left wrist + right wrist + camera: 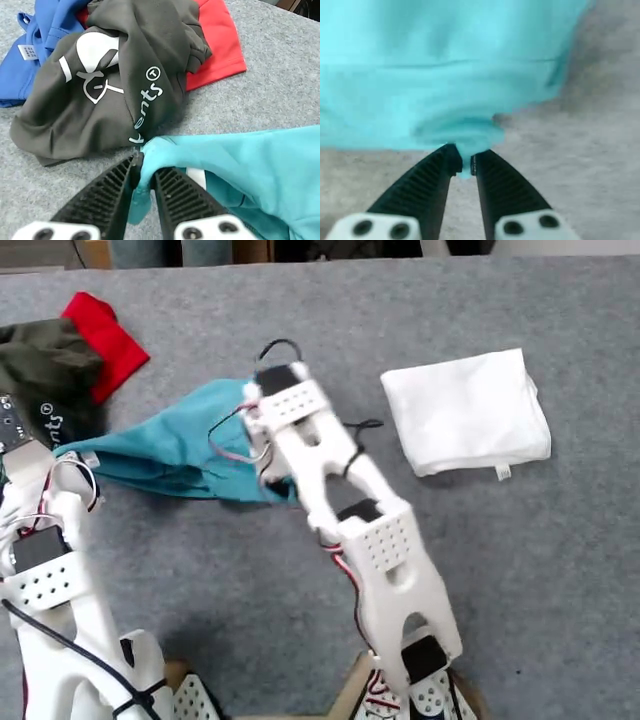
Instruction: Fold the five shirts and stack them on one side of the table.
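A teal shirt lies stretched across the left half of the grey table. My left gripper is shut on one corner of the teal shirt, close to a dark grey printed shirt. My right gripper is shut on the opposite edge of the teal shirt, just above the table. From above, the left gripper is at the shirt's left end and the right gripper at its right end. A folded white shirt rests at the right.
At the far left lies a heap: the dark grey shirt, a red shirt and a blue shirt beneath them. Bare grey table stretches along the front and right.
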Available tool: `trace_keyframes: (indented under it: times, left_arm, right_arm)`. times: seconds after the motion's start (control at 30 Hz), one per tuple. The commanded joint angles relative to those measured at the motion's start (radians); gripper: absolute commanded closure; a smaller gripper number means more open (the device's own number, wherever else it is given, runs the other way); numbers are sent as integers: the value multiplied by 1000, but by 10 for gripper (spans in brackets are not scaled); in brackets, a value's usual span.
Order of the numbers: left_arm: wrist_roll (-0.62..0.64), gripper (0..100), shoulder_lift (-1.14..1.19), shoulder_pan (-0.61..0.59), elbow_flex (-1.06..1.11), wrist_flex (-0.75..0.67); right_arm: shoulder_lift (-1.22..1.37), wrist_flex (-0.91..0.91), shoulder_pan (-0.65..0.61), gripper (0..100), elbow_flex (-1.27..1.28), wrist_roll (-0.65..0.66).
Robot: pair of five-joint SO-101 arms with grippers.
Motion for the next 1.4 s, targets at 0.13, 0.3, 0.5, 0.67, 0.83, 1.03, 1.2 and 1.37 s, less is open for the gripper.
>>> trace_keyframes:
  times: [0.13, 0.3, 0.5, 0.67, 0.83, 1.03, 1.2, 1.37]
  left_arm:
    - [14, 971, -23, 71, -377, 348]
    - [5, 971, -12, 148, -688, 425]
    - [-51, 971, -11, 266, -1064, 615]
    - [-49, 971, -9, 295, -1331, 750]
    - [-49, 971, -9, 295, -1544, 899]
    - [-49, 971, -9, 292, -1460, 996]
    - [-51, 970, -9, 291, -1036, 773]
    - [-44, 971, 23, 248, -490, 68]
  right_arm:
    - [-510, 5, 130, 985, -117, 44]
    - [-792, -123, 252, 985, -328, 38]
    - [-958, -351, 374, 985, -518, 37]
    - [-1043, -482, 442, 985, -581, 37]
    - [-1136, -540, 463, 985, -585, 40]
    - [-1132, -539, 459, 985, -453, 43]
    - [-1061, -577, 440, 985, -137, 41]
    - [-915, -786, 364, 985, 174, 43]
